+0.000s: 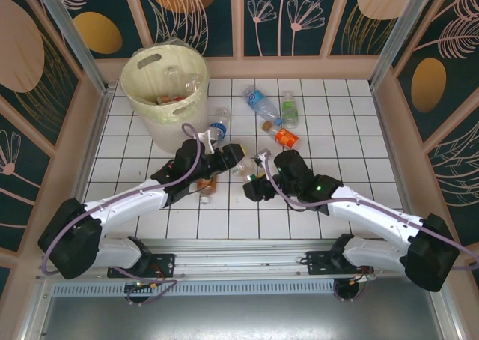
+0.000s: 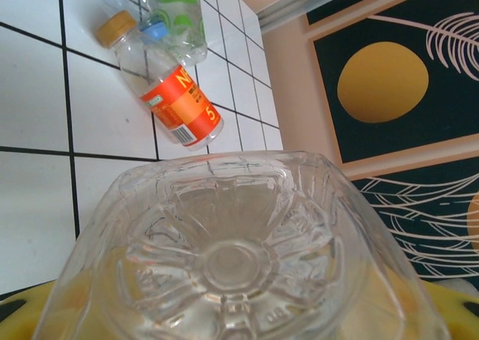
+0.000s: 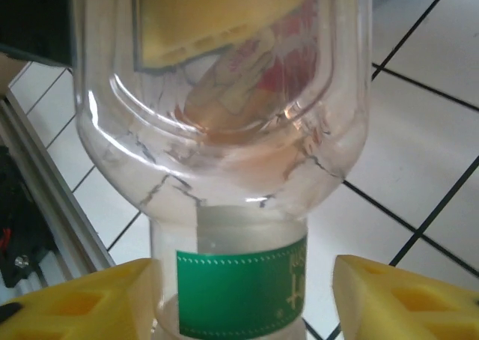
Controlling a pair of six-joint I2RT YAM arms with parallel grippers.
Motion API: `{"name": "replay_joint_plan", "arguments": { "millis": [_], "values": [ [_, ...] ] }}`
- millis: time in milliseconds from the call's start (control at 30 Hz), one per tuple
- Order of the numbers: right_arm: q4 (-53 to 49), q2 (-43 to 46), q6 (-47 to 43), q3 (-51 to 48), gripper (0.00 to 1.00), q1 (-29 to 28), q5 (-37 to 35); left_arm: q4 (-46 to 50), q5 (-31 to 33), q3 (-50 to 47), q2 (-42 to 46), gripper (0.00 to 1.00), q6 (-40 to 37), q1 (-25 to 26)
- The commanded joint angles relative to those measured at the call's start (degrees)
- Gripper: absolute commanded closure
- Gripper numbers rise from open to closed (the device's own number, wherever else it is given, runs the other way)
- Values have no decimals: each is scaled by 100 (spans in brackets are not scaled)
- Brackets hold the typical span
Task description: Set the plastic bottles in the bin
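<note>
At left hand [image 1: 239, 162] — ribbed clear bottle [image 2: 239, 257]

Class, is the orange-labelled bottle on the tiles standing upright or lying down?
Lying down: the orange-labelled bottle rests lengthwise on the tiles, cap pointing sideways.

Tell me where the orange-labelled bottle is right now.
In the top external view, the orange-labelled bottle lies on its side just right of centre, just this side of the green-labelled bottle and well right of the bin.
</note>
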State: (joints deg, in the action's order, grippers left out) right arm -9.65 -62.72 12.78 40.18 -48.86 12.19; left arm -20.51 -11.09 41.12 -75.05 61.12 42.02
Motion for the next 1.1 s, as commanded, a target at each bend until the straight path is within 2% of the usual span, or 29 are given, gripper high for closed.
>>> {"name": "replay_joint_plan", "arguments": {
  "millis": [0,100,233,500,667,867,1067],
  "values": [
    [102,409,176,-95,24,-36,-46,488,270,435,167,46,-347,12],
    [201,777,258,-225,13,-35,-9,980,347,904,69,45,-649,8],
    [262,1177,318,-241,7,-35,17,1447,409,1530,-82,44,-983,-37],
    [243,1923,495,-324,5,-31,-950,2438,423,2967,-368,44,-1870,-421],
    [262,1976,603,-346,6,-27,-1523,3094,461,3999,-531,43,-2583,-826],
    [262,1912,645,-344,6,-35,-1507,4082,808,5464,-994,43,-3357,-1426],
    [244,1885,674,-380,7,-31,-1409,4375,895,6400,-1401,42,-3735,-2264]
  ]
}}
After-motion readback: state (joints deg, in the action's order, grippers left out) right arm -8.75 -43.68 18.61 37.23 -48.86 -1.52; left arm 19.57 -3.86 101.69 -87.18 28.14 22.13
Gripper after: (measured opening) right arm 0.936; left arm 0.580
